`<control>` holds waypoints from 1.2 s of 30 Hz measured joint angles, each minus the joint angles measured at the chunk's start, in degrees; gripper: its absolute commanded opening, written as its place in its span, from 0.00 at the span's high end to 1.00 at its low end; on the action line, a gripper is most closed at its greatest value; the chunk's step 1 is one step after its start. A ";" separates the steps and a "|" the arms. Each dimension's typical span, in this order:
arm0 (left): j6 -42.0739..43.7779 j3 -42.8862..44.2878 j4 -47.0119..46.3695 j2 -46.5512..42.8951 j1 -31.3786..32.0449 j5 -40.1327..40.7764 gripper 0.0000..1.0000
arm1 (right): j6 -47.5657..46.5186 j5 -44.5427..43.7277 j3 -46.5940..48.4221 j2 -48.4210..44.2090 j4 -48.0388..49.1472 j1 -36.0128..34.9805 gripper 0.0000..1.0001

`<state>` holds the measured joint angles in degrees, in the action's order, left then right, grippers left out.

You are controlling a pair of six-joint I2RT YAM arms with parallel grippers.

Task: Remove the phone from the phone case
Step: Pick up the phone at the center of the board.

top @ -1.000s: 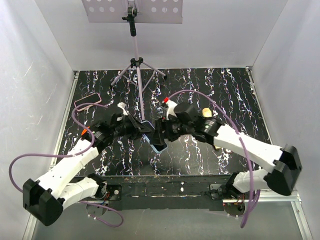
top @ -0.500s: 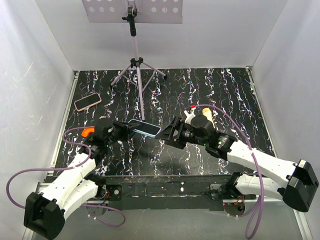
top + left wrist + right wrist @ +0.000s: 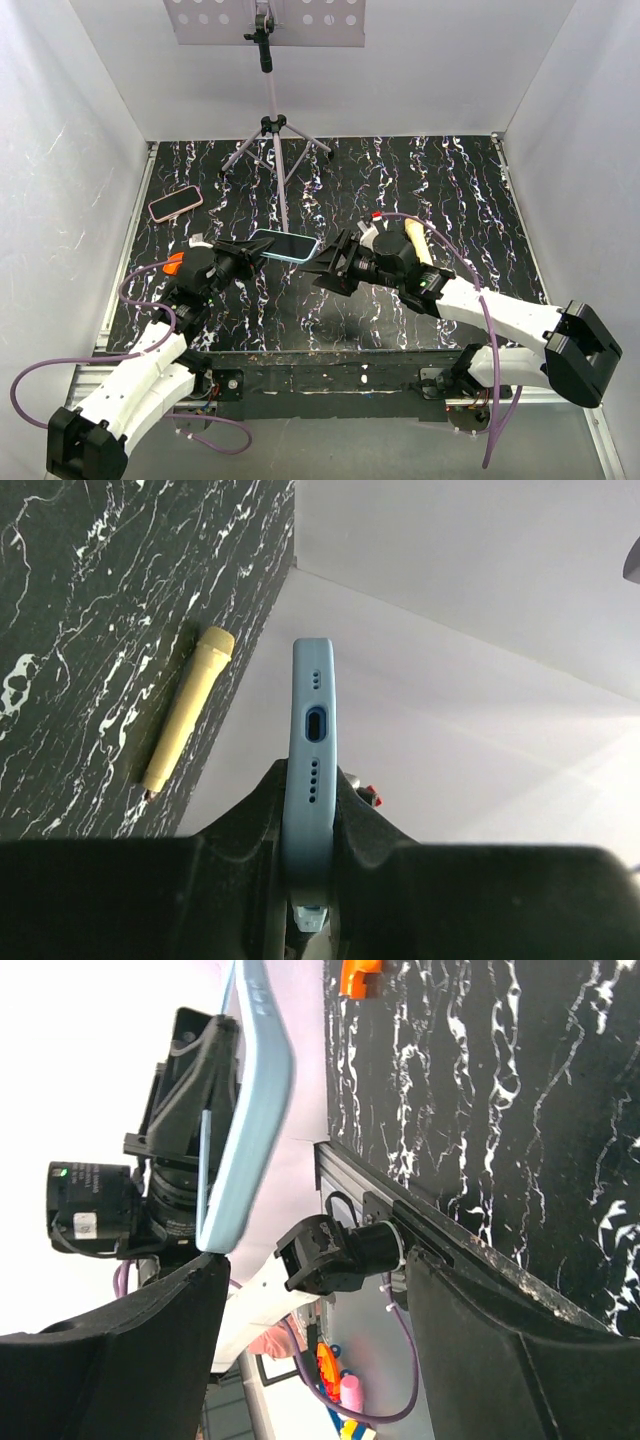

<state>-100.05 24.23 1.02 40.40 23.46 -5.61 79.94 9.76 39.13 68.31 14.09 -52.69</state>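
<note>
A phone in a light-blue case (image 3: 285, 246) is held in the air, roughly level, with a dark face inside the blue rim. My left gripper (image 3: 248, 250) is shut on its left end. The left wrist view shows the case (image 3: 311, 742) edge-on between the jaws of my left gripper (image 3: 310, 865), port end outward. My right gripper (image 3: 331, 266) is open and empty just right of the case, not touching it. In the right wrist view the case (image 3: 252, 1100) hangs beyond my spread right gripper (image 3: 315, 1295).
A second phone with a pink rim (image 3: 175, 203) lies at the far left of the black marbled table (image 3: 470, 190). A yellow marker (image 3: 415, 240) lies behind my right arm and also shows in the left wrist view (image 3: 187, 710). A tripod (image 3: 275, 140) stands at the back.
A second ago only the left gripper was on the phone well above the table. The right gripper has stayed open beside it. The left gripper has lifted the phone slightly and drawn it left.
</note>
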 measured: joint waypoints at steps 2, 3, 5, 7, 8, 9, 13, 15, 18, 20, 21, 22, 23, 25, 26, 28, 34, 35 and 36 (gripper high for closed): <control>-0.50 -0.20 -0.68 0.17 0.04 -0.57 1.00 | -1.09 0.09 0.57 0.00 0.68 0.00 0.24; -0.72 -0.24 -1.09 0.33 0.07 -1.07 1.00 | -1.62 0.02 1.01 0.00 1.05 -0.04 0.25; -1.03 -0.31 -1.88 0.57 0.28 -2.08 1.00 | -2.40 -0.33 2.12 0.00 1.22 -0.04 0.27; -1.25 -0.33 -2.45 0.57 0.35 -2.84 1.00 | -2.89 -0.79 3.15 0.00 1.38 -0.04 0.34; -1.40 -0.33 -2.78 0.57 0.39 -3.15 1.00 | -3.08 -0.96 3.65 0.09 1.46 -0.04 0.39; -1.55 -0.35 -2.99 0.57 0.42 -3.48 1.00 | -3.19 -1.18 4.31 0.39 1.73 -0.04 0.43; -2.45 -0.90 -3.50 0.07 0.42 -3.85 1.00 | -3.82 -1.95 6.67 3.02 2.27 -0.02 0.65; -2.89 -1.18 -3.69 -0.44 0.22 -3.50 1.00 | -3.50 -1.86 7.37 4.35 1.97 0.02 0.78; -2.95 -1.81 -4.79 -1.33 0.11 -2.51 0.92 | -0.28 -1.44 7.61 4.87 2.16 0.20 0.99; -2.19 -2.03 -5.66 -2.12 0.00 -2.27 0.42 | 2.34 -0.63 7.61 4.90 2.54 0.46 0.99; -1.31 -1.95 -5.38 -2.47 -0.07 -2.38 0.14 | 2.43 -0.22 7.61 4.90 2.64 0.70 0.99; 0.13 -1.42 -3.72 -2.67 -0.07 -3.26 0.02 | 0.74 0.26 7.58 4.94 2.67 0.87 0.99; 1.64 -0.72 -1.57 -2.71 0.02 -4.46 0.02 | -0.94 0.94 7.56 5.01 2.14 1.27 0.99; 5.14 1.79 4.46 -2.51 0.44 -6.60 0.02 | -4.31 3.04 7.06 5.42 1.66 3.26 0.99; 6.95 2.95 6.95 -2.43 0.50 -7.23 0.02 | -5.75 3.93 6.99 5.55 0.87 4.37 0.99; 12.44 6.03 12.50 -2.05 0.50 -8.28 0.02 | -10.08 6.82 6.99 5.70 -1.70 7.80 0.99; 31.65 16.15 26.12 1.64 0.50 -9.07 0.02 | -28.61 15.50 8.41 5.75 -16.04 17.09 0.99; 35.23 17.55 27.76 2.82 0.50 -9.35 0.02 | -32.28 16.00 9.57 5.92 -20.15 17.46 0.99; 39.56 19.17 29.38 4.37 0.50 -10.08 0.02 | -36.61 16.70 11.19 6.25 -24.90 17.59 0.99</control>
<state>-60.49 43.40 30.39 44.77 23.97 -15.68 43.33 26.46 50.33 74.56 -10.81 -35.09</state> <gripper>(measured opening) 0.982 0.187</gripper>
